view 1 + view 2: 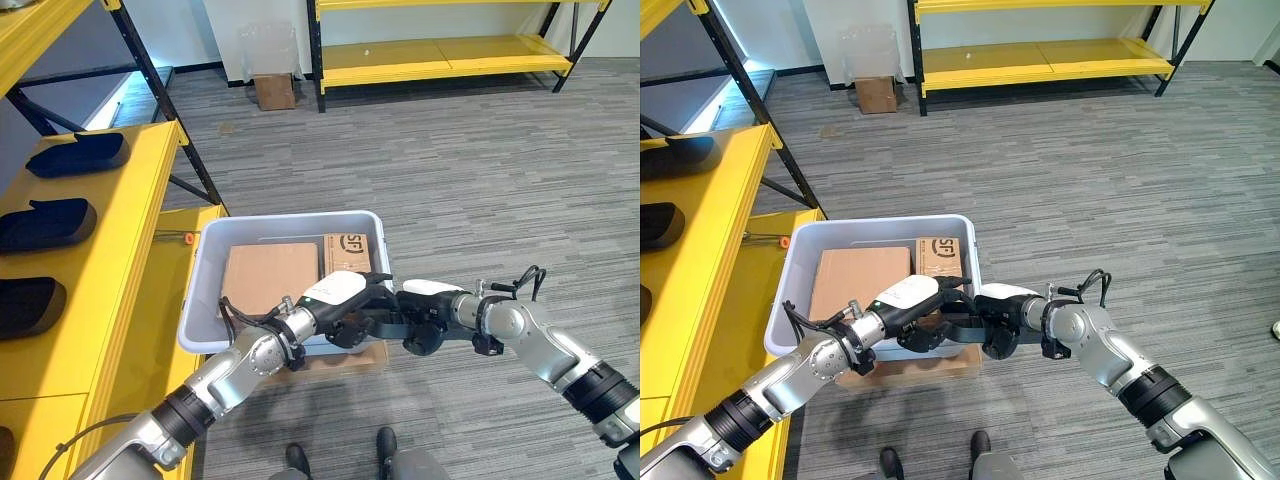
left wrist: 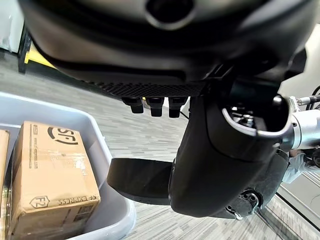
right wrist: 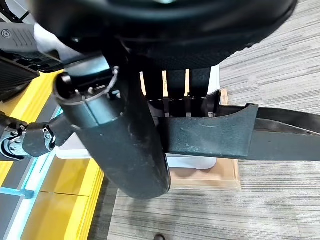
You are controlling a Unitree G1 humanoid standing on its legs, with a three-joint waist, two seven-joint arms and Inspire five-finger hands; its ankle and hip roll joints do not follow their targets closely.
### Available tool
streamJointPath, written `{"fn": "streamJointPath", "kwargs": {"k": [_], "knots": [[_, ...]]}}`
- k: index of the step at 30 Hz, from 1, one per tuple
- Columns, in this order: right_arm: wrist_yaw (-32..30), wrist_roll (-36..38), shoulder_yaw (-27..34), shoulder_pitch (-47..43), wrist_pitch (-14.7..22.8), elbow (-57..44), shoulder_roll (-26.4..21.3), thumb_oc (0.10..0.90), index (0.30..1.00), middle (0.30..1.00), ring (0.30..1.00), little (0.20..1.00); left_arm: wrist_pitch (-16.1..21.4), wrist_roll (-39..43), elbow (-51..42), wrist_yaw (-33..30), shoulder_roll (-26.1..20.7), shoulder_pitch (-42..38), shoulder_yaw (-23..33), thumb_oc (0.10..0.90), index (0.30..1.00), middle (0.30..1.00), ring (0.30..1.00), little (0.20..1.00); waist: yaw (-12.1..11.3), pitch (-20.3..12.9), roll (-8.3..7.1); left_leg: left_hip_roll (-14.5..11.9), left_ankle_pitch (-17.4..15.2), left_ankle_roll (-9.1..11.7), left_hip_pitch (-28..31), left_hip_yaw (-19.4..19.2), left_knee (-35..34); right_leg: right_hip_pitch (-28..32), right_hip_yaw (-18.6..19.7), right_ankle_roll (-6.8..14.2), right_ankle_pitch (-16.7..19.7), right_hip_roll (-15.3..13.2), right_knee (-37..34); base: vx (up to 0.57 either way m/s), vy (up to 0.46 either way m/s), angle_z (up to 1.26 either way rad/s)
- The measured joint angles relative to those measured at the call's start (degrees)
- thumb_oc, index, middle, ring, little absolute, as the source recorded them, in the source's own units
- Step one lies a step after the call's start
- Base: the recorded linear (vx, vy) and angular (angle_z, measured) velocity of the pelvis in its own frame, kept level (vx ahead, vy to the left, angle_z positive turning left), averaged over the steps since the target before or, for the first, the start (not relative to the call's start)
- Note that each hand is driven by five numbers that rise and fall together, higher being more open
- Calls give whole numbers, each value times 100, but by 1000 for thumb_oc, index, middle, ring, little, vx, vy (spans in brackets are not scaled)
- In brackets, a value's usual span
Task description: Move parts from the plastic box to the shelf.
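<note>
A long black part hangs between my two hands, just past the front right corner of the grey plastic box. My left hand, with its white cover, is open at one end of the black part. My right hand grips the other end, fingers behind it and thumb in front. Inside the plastic box lie a large flat cardboard carton and a smaller one. The yellow shelf stands to the left of the box.
Three black parts lie in a row on the yellow shelf's middle level. The plastic box rests on a wooden board. Far across the grey floor stand another yellow rack and a small cardboard box.
</note>
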State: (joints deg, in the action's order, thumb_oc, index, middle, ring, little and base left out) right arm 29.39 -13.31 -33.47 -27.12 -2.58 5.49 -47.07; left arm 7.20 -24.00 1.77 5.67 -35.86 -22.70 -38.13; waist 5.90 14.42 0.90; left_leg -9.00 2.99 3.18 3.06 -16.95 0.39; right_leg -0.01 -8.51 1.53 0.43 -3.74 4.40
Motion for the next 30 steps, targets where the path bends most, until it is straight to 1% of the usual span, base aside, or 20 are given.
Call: {"fn": "streamJointPath", "kwargs": {"k": [4, 7, 11, 15, 20, 25, 26, 30], "knots": [[-38, 1, -4, 1, 151, 0, 12, 400, 300, 300, 300, 300, 101, -168, 40, -213, -172, 27, 16, 900, 1000, 1000, 1000, 1000, -6, 0, 2, -1, 0, 0, 16, 5, 0, 25, -4, -1, 1, 1, -8, 0, 0, 0], [-155, 4, -3, 0, 317, -3, 19, 400, 300, 300, 300, 300, 66, -215, 249, -382, -183, 150, 88, 900, 1000, 1000, 1000, 1000, -26, 0, 3, -1, 0, 0, 25, 10, -1, 50, -10, -4, 6, 1, -34, 0, 0, 0], [-220, 5, -5, 0, 423, -2, 194, 400, 300, 300, 300, 300, 66, -235, 447, -409, -185, 356, 355, 900, 1000, 1000, 1000, 1000, -90, 0, 3, -2, 1, 0, 26, 10, -2, 61, -11, -5, 30, 4, -61, 0, 0, 0], [-261, 3, -12, 0, 431, -2, 216, 400, 300, 300, 300, 300, 86, -356, 454, -408, -221, 363, 385, 900, 1000, 1000, 1000, 1000, -167, -1, 2, -1, 1, 1, 25, 19, -2, 68, -18, -3, 37, 5, -60, 0, 0, 0], [-341, 3, -11, 0, 432, -2, 216, 400, 300, 300, 300, 300, 265, -444, 508, -401, -421, 376, 419, 900, 1000, 1000, 1000, 1000, -147, -1, 2, -1, 2, 2, 26, 15, -2, 66, -14, -4, 41, 4, -58, 0, 0, 0], [-356, 3, -14, 0, 437, 3, 216, 400, 300, 300, 300, 300, 485, -472, 613, -408, -425, 382, 414, 900, 1000, 1000, 1000, 1000, -141, -1, 2, -1, 2, 2, 28, 10, -1, 64, -8, -3, 47, 4, -59, 0, 0, 0], [-368, 3, -14, 0, 448, 5, 216, 400, 300, 300, 300, 300, 553, -588, 640, -416, -425, 381, 411, 900, 1000, 1000, 1000, 1000, -136, -1, 2, -1, 2, 3, 29, 9, -1, 65, -8, -3, 47, 4, -59, 0, 0, 0], [-404, 1, -56, -6, 476, 6, 222, 400, 300, 300, 300, 300, 619, -617, 651, -414, -413, 371, 336, 900, 1000, 1000, 1000, 1000, -128, -2, 1, -1, 3, 3, 47, 4, -2, 75, -2, -2, 50, 6, -56, 0, 0, 0]]}}
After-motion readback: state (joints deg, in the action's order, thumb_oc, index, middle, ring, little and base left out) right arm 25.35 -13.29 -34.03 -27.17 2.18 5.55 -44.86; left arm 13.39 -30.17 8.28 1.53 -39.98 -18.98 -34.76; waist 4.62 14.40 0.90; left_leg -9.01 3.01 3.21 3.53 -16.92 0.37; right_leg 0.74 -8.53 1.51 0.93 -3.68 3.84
